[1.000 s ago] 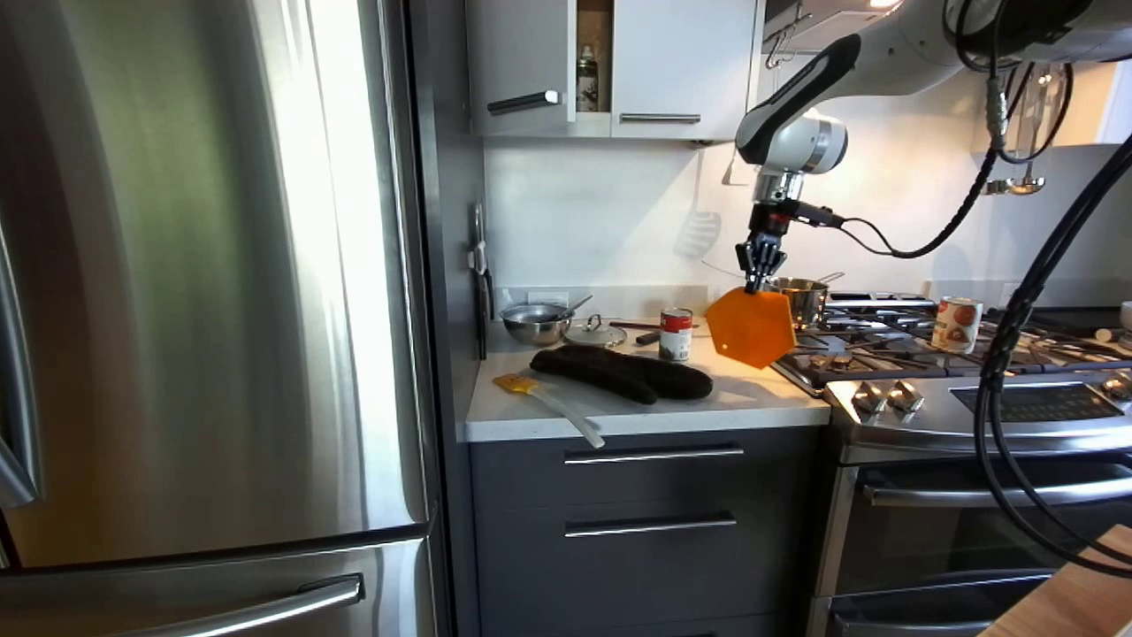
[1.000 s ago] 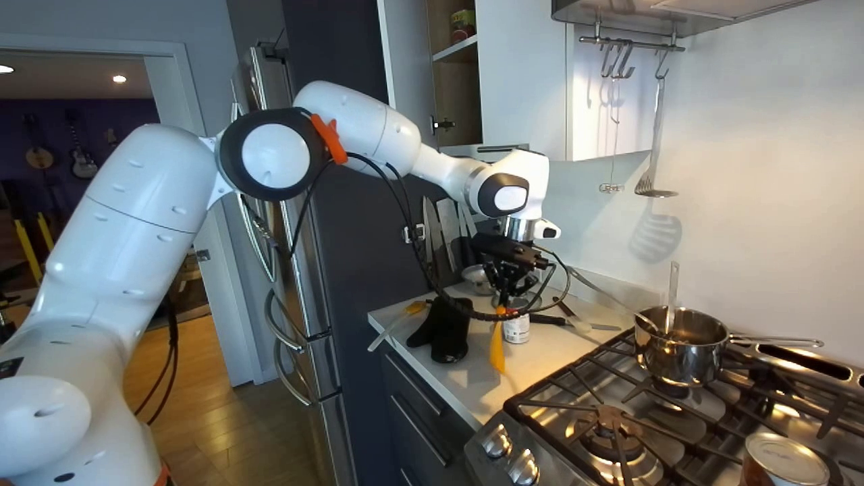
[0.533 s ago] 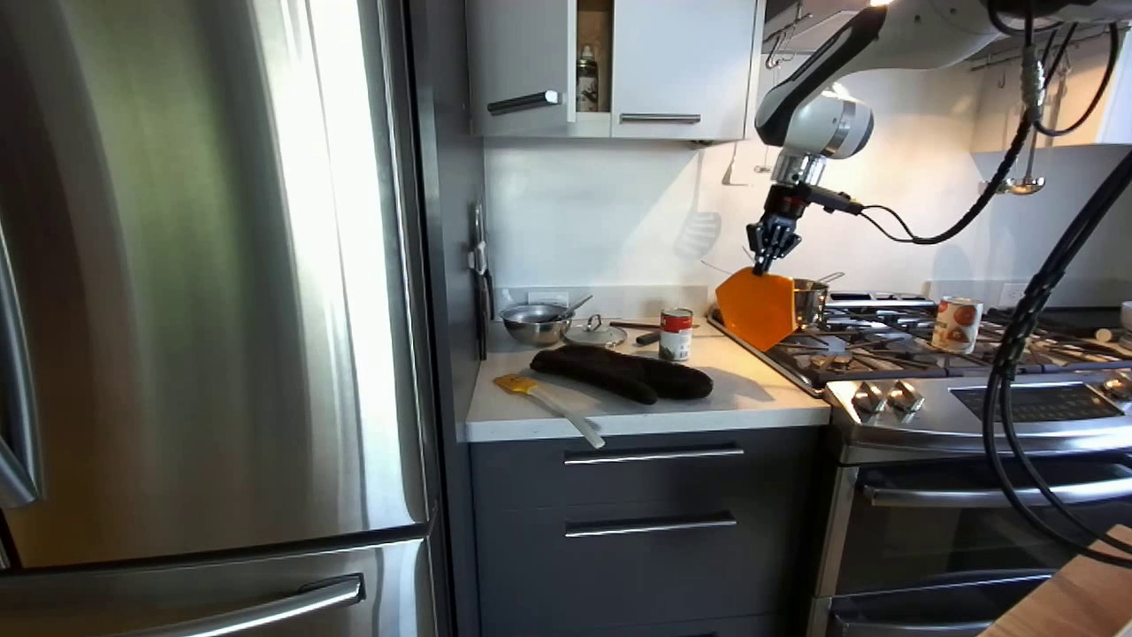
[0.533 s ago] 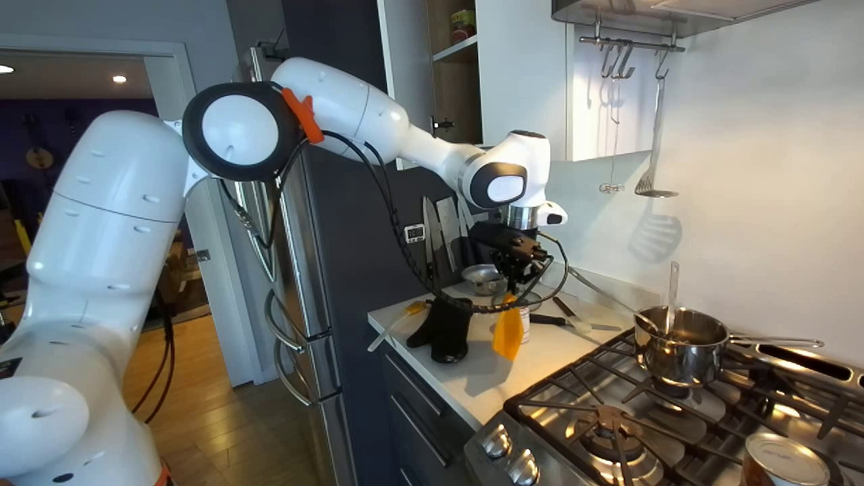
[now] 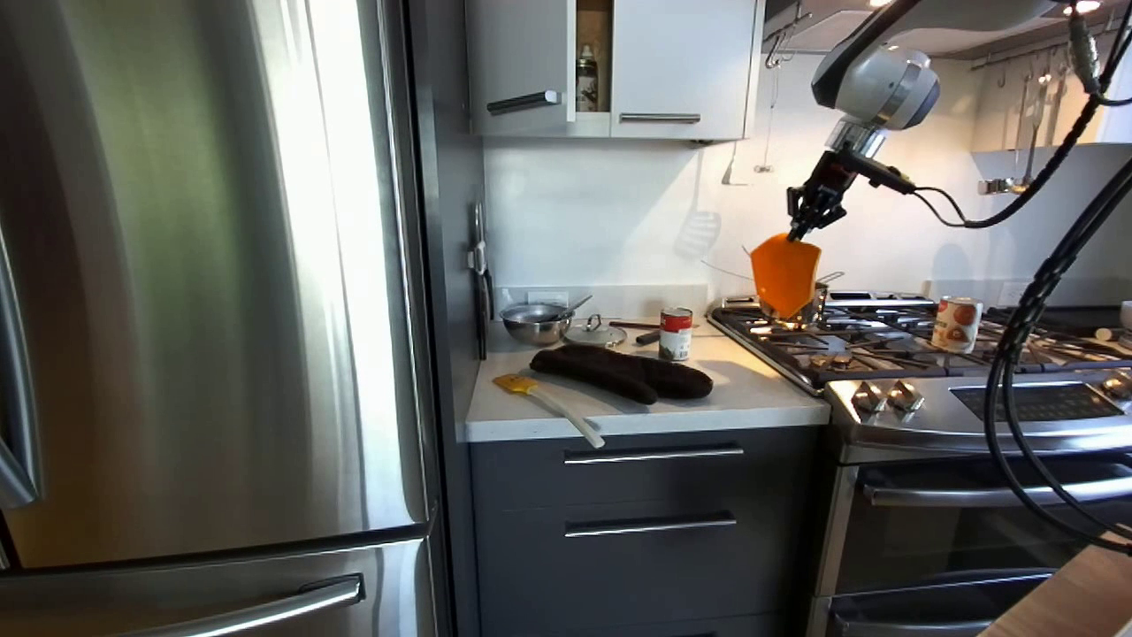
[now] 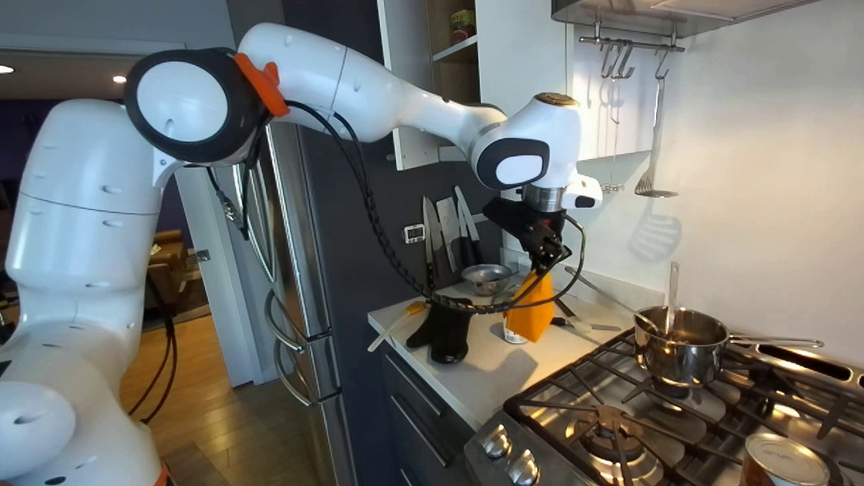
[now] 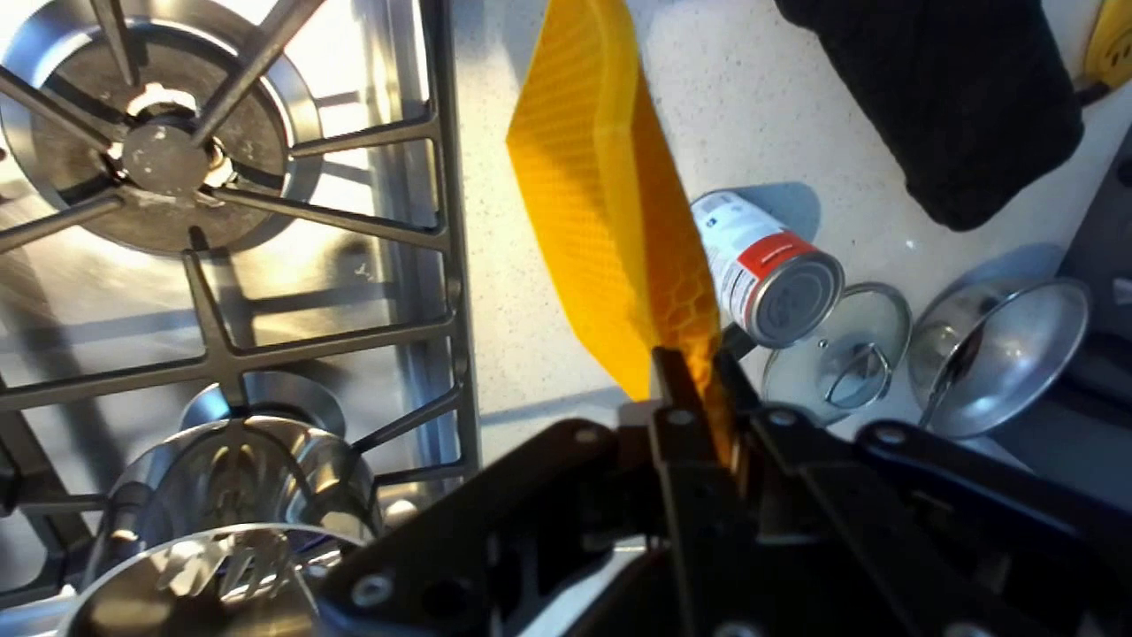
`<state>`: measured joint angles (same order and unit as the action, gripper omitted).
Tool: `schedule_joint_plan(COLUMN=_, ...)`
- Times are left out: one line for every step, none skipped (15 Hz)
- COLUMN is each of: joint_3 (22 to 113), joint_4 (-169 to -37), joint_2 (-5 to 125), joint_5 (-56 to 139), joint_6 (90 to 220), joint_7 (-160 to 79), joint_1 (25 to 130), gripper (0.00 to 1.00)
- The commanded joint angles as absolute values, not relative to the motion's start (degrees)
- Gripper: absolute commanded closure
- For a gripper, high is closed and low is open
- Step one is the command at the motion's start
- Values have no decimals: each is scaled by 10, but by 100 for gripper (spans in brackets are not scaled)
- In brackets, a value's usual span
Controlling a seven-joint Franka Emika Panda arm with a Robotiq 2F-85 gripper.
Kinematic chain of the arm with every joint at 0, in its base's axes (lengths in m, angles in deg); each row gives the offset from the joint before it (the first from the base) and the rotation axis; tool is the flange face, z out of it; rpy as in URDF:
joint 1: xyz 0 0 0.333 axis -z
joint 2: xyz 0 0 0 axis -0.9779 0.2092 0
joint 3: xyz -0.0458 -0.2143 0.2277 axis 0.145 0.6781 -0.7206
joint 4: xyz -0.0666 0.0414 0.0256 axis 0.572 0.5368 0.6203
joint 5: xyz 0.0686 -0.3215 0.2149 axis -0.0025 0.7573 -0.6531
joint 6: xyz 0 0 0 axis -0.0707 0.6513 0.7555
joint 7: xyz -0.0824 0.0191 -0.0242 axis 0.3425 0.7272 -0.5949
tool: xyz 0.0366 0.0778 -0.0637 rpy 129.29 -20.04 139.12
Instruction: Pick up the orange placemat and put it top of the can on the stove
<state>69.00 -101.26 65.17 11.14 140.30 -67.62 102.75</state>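
The orange placemat [image 5: 785,276] hangs bent from my gripper [image 5: 800,228] in the air. In an exterior view the mat [image 6: 533,314] shows over the counter, left of the stove [image 6: 486,466]. My gripper [image 7: 694,358] is shut on one edge of the placemat [image 7: 584,177], which folds outward from the fingers in the wrist view. The can [image 5: 957,325] stands upright on the burner grates of the stove [image 5: 893,442], to the right of the gripper and lower. Its lid shows in an exterior view where the can [image 6: 786,459] is cut by the bottom edge. It is out of the wrist view.
A steel pot [image 6: 682,347] with utensils stands on the back burner. On the counter are a red-and-white can [image 7: 761,265], a dark oven mitt [image 5: 619,372], a brush [image 5: 553,407], a glass lid [image 7: 849,349] and a metal bowl [image 5: 535,326]. Cables hang from the arm.
My gripper has risen and moved toward the stove with the placemat in it. It has tilted and turned, so the mat shows more broadly in an exterior view. The can has not moved.
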Motion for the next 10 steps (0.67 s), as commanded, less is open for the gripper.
schedule_joint_plan(joint_3=710, joint_4=-1036, joint_2=628, joint_5=57, joint_6=1416, joint_7=-658, joint_1=1048, gripper=98)
schedule_joint_plan(joint_3=720, joint_4=-1035, joint_2=628, joint_5=51, joint_6=1425, joint_7=-642, joint_1=1052, gripper=98)
schedule_joint_plan(joint_3=728, joint_4=-1030, joint_2=632, joint_5=46, joint_6=1423, joint_7=-633, joint_1=1056, gripper=98)
schedule_joint_plan(joint_3=736, joint_4=-1027, joint_2=635, joint_5=42, joint_6=1423, joint_7=-622, joint_1=1060, gripper=98)
schedule_joint_plan(joint_3=744, joint_4=-1026, joint_2=636, joint_5=40, joint_6=1422, joint_7=-610, joint_1=1064, gripper=98)
schedule_joint_plan(joint_3=751, joint_4=-1024, joint_2=638, joint_5=38, joint_6=1422, joint_7=-600, joint_1=1068, gripper=98)
schedule_joint_plan(joint_3=758, joint_4=-1023, joint_2=639, joint_5=34, joint_6=1422, joint_7=-587, joint_1=1073, gripper=98)
schedule_joint_plan(joint_3=765, joint_4=-1021, joint_2=641, joint_5=27, joint_6=1425, joint_7=-574, joint_1=1079, gripper=98)
schedule_joint_plan(joint_3=772, joint_4=-1022, joint_2=642, joint_5=18, joint_6=1433, joint_7=-558, joint_1=1084, gripper=98)
schedule_joint_plan(joint_3=777, joint_4=-1023, joint_2=642, joint_5=8, joint_6=1436, joint_7=-547, joint_1=1090, gripper=98)
